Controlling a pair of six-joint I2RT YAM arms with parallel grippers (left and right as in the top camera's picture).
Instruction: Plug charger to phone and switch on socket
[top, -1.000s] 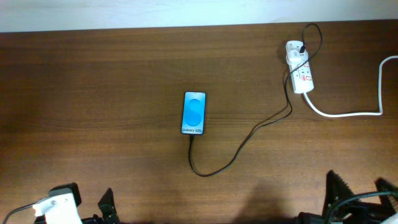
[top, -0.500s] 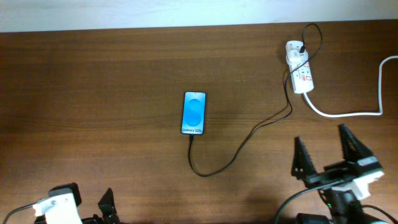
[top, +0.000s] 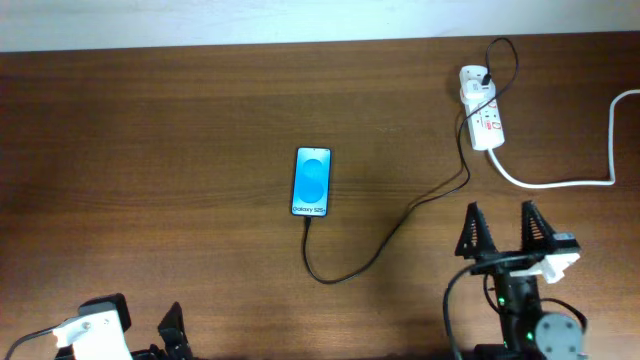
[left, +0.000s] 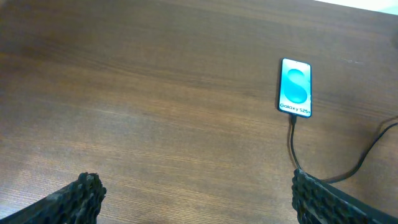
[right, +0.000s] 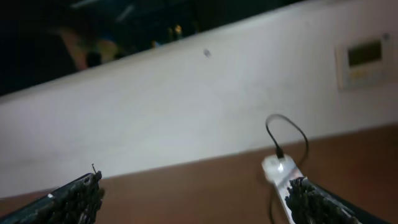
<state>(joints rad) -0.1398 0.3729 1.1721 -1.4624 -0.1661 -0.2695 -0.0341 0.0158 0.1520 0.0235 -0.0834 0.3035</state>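
a: where the phone (top: 312, 182) lies, what is seen of it?
b: a slim slab with dark edges is seen flat at the middle of the table (top: 150, 120), its bright blue screen marked "galaxy s25" in dark letters. the charger (top: 385, 235), a thin black cable, is looped from its near edge to the white socket (top: 482, 108) at the far right.
a: and the grippers?
b: the right gripper (top: 500, 232) is held wide open and empty, nearer than the socket. the left gripper (left: 198, 190) is spread wide too, nothing gripped, at the near left.
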